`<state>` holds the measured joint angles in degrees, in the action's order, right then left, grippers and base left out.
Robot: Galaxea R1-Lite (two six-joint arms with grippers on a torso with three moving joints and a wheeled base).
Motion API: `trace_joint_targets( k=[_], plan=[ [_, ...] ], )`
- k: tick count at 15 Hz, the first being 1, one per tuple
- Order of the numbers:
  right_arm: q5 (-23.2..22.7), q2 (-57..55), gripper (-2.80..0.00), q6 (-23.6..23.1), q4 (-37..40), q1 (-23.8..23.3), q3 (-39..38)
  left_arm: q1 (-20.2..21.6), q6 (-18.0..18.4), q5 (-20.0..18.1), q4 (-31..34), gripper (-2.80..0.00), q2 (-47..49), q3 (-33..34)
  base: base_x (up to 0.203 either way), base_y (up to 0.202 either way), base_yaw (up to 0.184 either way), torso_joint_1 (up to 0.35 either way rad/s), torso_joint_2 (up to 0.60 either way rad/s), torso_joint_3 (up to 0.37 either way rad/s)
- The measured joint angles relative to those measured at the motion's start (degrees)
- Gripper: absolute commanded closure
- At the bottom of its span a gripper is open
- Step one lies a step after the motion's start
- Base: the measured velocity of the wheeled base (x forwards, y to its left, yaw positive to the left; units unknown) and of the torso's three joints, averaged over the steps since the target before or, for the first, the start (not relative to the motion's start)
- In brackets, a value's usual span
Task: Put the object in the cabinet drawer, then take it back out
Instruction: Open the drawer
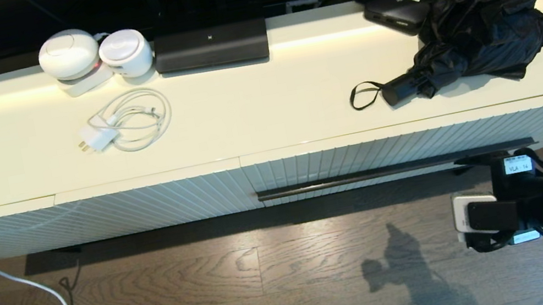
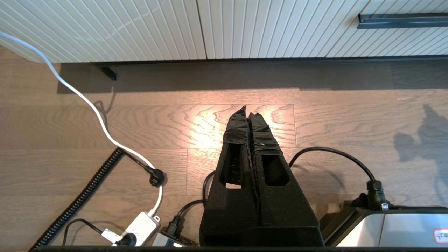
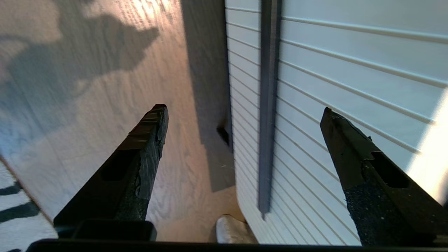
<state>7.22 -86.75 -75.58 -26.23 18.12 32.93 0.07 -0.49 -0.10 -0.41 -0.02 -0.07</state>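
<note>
The black folding umbrella (image 1: 479, 32) lies on the cabinet top at the right, its short handle (image 1: 400, 89) and wrist loop (image 1: 365, 95) pointing left. Below it the ribbed cream drawer (image 1: 388, 151) is closed, so its interior is hidden. The drawer's dark bar handle (image 1: 392, 170) runs along the lower edge. My right arm (image 1: 534, 184) hangs low by the handle's right end. In the right wrist view my right gripper (image 3: 243, 110) is open and empty, with the bar handle (image 3: 267, 105) between its fingers but untouched. My left gripper (image 2: 249, 112) is shut and empty over the floor.
A flat black box with a white sticker (image 1: 399, 7) touches the umbrella's far side. A white charger with coiled cable (image 1: 126, 122), two white round devices (image 1: 70, 54) and a black flat unit (image 1: 211, 46) sit further left. The handle-less panel (image 1: 147, 205) is left of the drawer. Cables (image 1: 51, 297) cross the floor.
</note>
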Motion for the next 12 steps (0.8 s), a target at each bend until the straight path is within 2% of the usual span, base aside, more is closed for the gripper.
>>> trace_joint_targets(
  k=[4,6,12],
  plan=[
    [-0.5,-6.5,-2.80,0.5,-8.1,-0.8,-1.9,0.0,0.0,0.0,0.0,0.00,0.0,0.0,0.000,0.000,0.000,0.000,0.00,0.000],
    [-0.7,-8.6,-2.80,0.7,-8.9,-0.9,-1.7,0.0,0.0,0.0,0.0,0.00,0.0,0.0,0.000,0.000,0.000,0.000,0.00,0.000],
    [-2.3,-16.8,-2.80,1.6,-17.6,-1.0,0.4,0.0,0.0,0.0,0.0,0.00,0.0,0.0,0.000,0.000,0.000,0.000,0.00,0.000]
  ],
)
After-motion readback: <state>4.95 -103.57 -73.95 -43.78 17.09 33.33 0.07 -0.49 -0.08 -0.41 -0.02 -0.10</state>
